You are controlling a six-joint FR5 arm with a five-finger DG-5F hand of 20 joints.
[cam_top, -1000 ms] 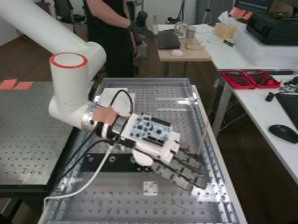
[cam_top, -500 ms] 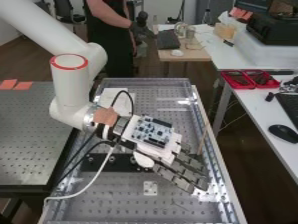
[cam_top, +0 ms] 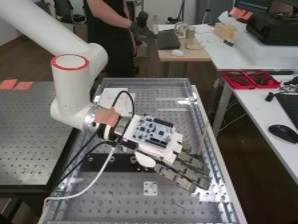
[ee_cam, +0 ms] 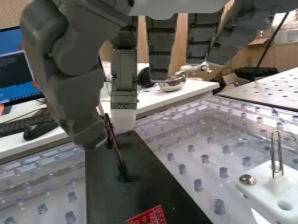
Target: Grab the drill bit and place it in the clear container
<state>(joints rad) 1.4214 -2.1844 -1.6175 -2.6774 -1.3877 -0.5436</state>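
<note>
Red label (ee_cam: 148,216) on black plate (ee_cam: 154,187), print illegible.

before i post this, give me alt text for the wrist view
The robot's dark grey hand is right at a slim, dark drill bit, which slants above a black plate with a red label. Nearby is a white block; behind, a screen.

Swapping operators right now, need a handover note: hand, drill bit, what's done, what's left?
Hand: low over the bench, right at the drill bit. Can't tell whether it has hold of the bit.
Bit: leaning, lower end down at the black plate.
Clear container: can't tell for sure which thing it is.
Done: hand is at the bit.
Left: confirm grip, lift bit off the plate, place it in the container.
</note>
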